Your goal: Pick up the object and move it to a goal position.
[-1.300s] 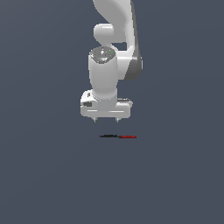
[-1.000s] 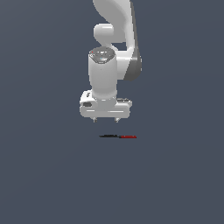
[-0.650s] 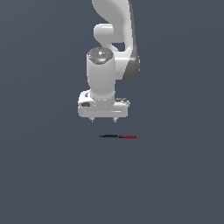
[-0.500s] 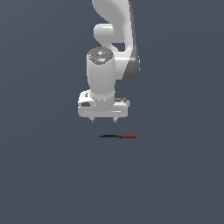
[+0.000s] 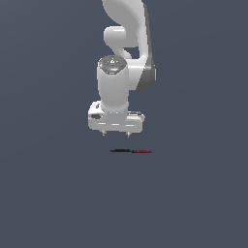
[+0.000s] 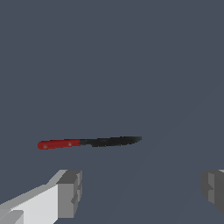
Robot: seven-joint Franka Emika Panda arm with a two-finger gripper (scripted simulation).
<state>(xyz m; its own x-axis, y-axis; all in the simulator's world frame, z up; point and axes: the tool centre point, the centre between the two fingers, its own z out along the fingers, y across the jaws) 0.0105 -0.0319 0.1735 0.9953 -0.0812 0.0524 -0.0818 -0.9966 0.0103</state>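
Since the earlier frames the gripper (image 5: 116, 133) is sitting in about the same spot, while the object (image 5: 131, 151) is lying exactly where it was on the flat grey surface (image 5: 48, 193). It is resting below the fingertips and offset toward the exterior view's right, its long axis running across that view, black half on the left, red half on the right. That axis is lying roughly parallel to the line between the two fingers (image 6: 70, 192), so a wrist rotation looks needed before closing, as a judgement. Jaws are standing wide apart and holding nothing; in the wrist view the object (image 6: 89, 142) is sitting beyond the fingertips, not between them, nearer one finger, with clear space all round.
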